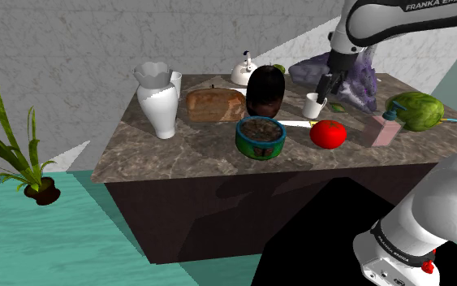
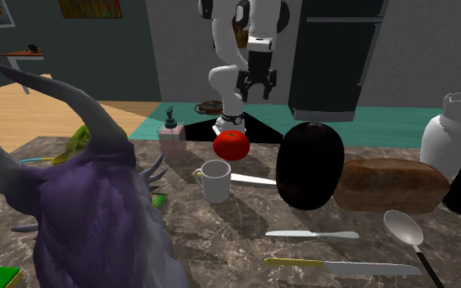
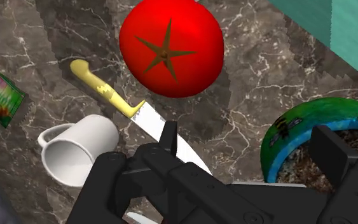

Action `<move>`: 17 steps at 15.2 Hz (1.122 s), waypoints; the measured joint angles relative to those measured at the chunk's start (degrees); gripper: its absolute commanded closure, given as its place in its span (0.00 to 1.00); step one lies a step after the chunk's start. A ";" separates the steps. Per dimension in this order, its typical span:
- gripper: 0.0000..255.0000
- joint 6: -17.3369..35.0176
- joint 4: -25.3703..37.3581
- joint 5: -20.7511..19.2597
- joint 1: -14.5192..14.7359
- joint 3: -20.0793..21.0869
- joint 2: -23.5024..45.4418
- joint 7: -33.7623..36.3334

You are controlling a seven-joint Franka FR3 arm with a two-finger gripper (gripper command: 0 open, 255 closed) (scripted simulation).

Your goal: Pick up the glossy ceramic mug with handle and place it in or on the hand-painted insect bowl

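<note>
Gripper (image 1: 329,91) hangs spread & empty high up & off to the side of the white mug (image 3: 82,150), which stands upright on the desk (image 1: 178,150), away from all edges, beside a red tomato (image 3: 171,48). Mug's prob. light, stiff, slick & chippable, so pinch its rim wall opp. the handle. Count: 1 mug, 1 blue-green bowl (image 3: 284,129) nr the desk edge closest to the stand, 1 tomato.

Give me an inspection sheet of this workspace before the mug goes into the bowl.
Surface: dark marbled counter, crowded.
Job's things: white mug upright, not held; green-rimmed bowl standing apart from it, speckled brown inside.
Clutter: tomato, yellow-handled knife, bread loaf, white vase, watermelon, purple figure.
Grippers: tool open, above the counter near the mug, touching nothing.
Cables: nothing seen.
Surroundings: potted plant on teal floor.
</note>
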 measured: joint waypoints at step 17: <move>0.00 15.96 19.89 11.04 -3.19 -12.61 35.24 -19.81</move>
